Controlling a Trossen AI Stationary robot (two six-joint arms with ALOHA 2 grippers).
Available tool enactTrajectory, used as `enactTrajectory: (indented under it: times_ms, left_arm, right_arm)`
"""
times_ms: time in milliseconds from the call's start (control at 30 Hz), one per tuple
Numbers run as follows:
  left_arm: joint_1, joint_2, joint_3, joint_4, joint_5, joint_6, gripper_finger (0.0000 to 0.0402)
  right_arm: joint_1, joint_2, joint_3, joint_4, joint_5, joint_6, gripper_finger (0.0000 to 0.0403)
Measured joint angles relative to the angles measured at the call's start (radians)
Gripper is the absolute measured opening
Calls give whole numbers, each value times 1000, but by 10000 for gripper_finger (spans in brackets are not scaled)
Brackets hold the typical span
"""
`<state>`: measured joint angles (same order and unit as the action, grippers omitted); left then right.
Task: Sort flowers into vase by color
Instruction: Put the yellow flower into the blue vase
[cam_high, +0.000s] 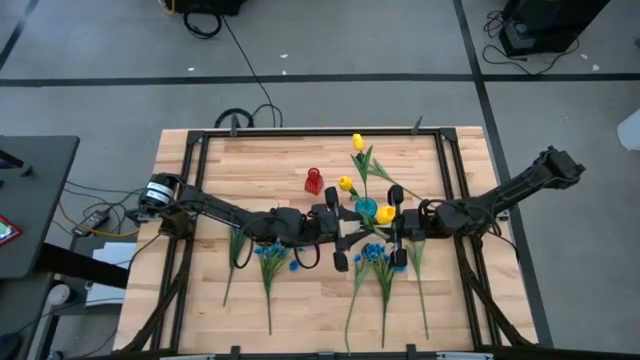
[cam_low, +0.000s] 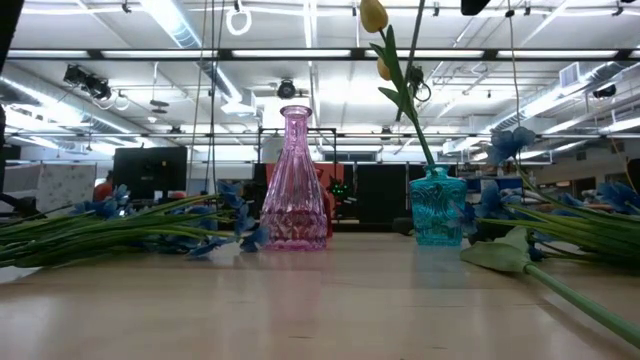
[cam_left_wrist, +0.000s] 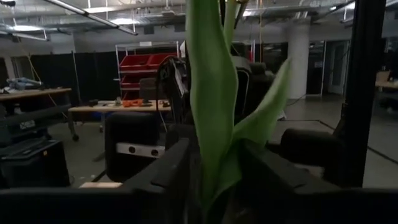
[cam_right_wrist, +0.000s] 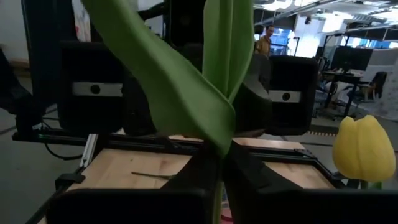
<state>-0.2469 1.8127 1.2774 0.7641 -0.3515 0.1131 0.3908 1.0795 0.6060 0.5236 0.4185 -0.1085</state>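
Partway thru sort: yellow tulips (cam_high: 357, 143) standing in teal vase (cam_low: 437, 207) mid-bench, left gripper (cam_left_wrist: 211, 177) opening & right gripper (cam_right_wrist: 222, 171) clamped on a green stem above it, pink vase (cam_low: 295, 180) empty, blue flowers (cam_high: 270, 252) lying on bench (cam_high: 260, 160) unsorted.

High cam looks straight down over the whole wooden table (cam_high: 300, 300), both arms in frame, floor around the edges. Low cam sits at table-top level, facing level across the table into the room; it shares the teal vase (cam_low: 437, 206) w/ the high cam. Left wrist cam is very near a green stem (cam_left_wrist: 211, 106), facing the room. Right wrist cam, equally near, faces across the table's edge.
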Motion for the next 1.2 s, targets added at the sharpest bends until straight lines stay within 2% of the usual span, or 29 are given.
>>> enactTrajectory:
  times_ms: [167, 400, 533, 633, 833, 967, 1133, 1200]
  left_arm:
    - [-20, -47, 0, -102, -37, 38, 203]
    - [-52, -67, -2, -280, -116, -5, 219]
    - [-54, -52, -53, -299, -115, -121, 219]
    - [-41, 5, -101, -254, -115, -252, 218]
    - [-21, 115, -109, -248, -185, -370, 218]
    - [16, 90, -109, -242, -86, -363, 218]
    - [85, 15, -107, -330, 29, -256, 218]
    - [131, 10, -107, -335, 112, -210, 218]
  right_arm:
    - [9, -71, 0, -83, 40, 0, 34]
    - [49, -230, 0, -275, 144, 22, 33]
    - [59, -294, 0, -401, 174, 77, 35]
    - [59, -314, 0, -461, 184, 114, 35]
    - [59, -313, -1, -481, 189, 132, 36]
    - [59, -314, -1, -480, 188, 133, 36]
    - [59, -315, -1, -479, 187, 127, 36]
    - [59, -315, -1, -478, 180, 128, 36]
